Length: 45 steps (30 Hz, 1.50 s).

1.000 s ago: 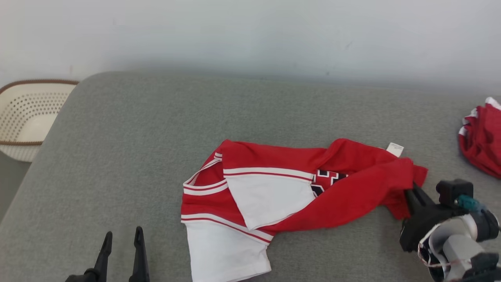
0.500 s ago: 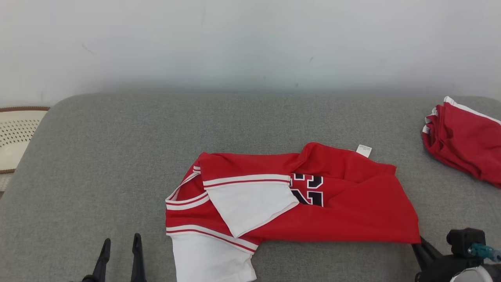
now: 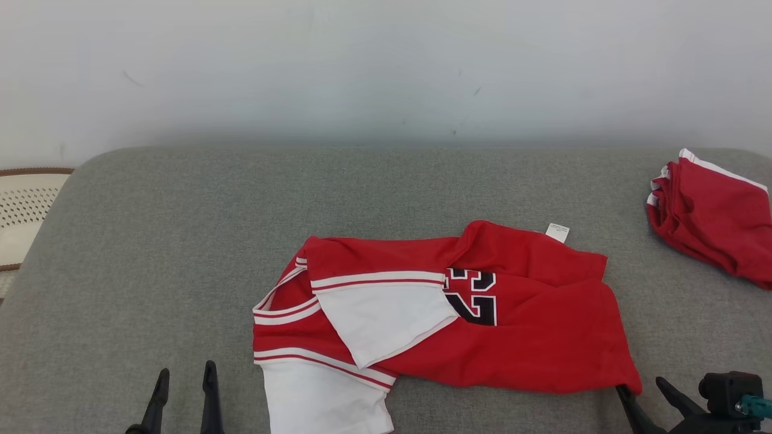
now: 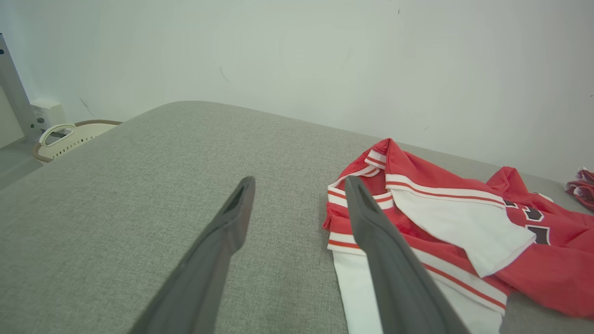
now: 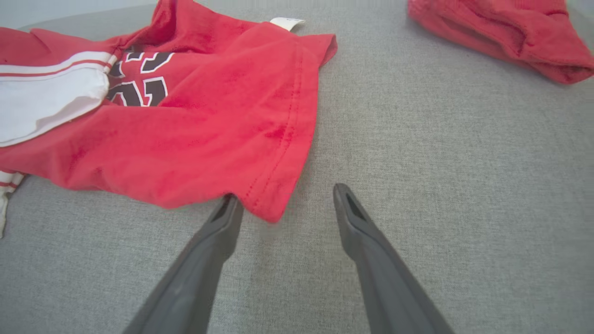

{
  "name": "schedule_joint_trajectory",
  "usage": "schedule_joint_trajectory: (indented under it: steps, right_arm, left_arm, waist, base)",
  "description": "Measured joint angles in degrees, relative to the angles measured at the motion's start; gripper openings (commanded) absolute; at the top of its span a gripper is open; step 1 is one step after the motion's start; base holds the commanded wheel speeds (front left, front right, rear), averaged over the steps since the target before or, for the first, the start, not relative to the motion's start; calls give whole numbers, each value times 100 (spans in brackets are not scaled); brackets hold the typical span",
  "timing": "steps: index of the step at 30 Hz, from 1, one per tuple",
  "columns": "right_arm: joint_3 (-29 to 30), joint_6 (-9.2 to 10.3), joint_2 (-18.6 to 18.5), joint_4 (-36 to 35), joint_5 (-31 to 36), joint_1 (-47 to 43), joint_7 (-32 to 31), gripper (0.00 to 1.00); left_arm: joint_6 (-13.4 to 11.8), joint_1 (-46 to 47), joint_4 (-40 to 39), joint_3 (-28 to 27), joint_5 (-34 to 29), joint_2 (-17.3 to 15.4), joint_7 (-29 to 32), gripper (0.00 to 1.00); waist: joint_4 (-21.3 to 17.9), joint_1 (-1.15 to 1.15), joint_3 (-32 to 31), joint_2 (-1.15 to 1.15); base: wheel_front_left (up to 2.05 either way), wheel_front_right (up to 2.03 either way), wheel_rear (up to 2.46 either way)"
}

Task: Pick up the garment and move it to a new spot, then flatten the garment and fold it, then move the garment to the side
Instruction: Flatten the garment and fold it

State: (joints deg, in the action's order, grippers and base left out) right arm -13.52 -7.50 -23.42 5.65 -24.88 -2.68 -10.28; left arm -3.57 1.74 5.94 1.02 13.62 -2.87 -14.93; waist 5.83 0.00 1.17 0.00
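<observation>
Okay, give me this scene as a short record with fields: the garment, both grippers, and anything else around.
garment: red and white jersey, rumpled on the grey cushion, white sleeve folded over its front
left gripper: open, beside the jersey, holding nothing
right gripper: open at the jersey's hem corner, not gripping
other: second red garment at far right; basket past the cushion's left end

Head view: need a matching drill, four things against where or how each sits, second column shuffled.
1. red and white jersey
2. bunched red garment
3. perforated basket
4. right gripper

A. at the left edge, off the grey padded surface
B. jaws open, at the jersey's near hem corner
C. middle of the surface, white sleeve lying over the body
D. far right end of the surface

Pairs: 1-C, 2-D, 3-A, 4-B
</observation>
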Motion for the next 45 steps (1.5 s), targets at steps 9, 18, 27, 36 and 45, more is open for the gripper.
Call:
schedule_joint_trajectory:
  steps: [9,18,27,36,45]
  right_arm:
    - [301,0,192,-524,-37,-102,73,100]
    - [481,0,357,-710,-7,-77,377,100]
    - [695,0,776,-534,411,-9,1209,100]
    - [1012,0,1167,-319,739,-11,1651,100]
    - [1022,0,1393,-52,923,-31,1893,100]
  left_arm:
    - [-7,-18,-74,-30,-4,-1,0,100]
    - [-8,-55,-109,-82,-60,0,0,100]
    - [-15,-133,-246,-140,-175,0,0,100]
    - [-55,-222,-354,-275,-445,-1,0,100]
    - [27,-360,-377,-278,-748,-20,0,100]
  waist:
    - [-11,0,-19,0]
    - [-25,0,-69,0]
    - [-64,0,-186,0]
    - [-94,1,-267,0]
    - [-92,1,-332,0]
  base:
    - [0,0,0]
    - [0,0,0]
    - [0,0,0]
    - [0,0,0]
    - [0,0,0]
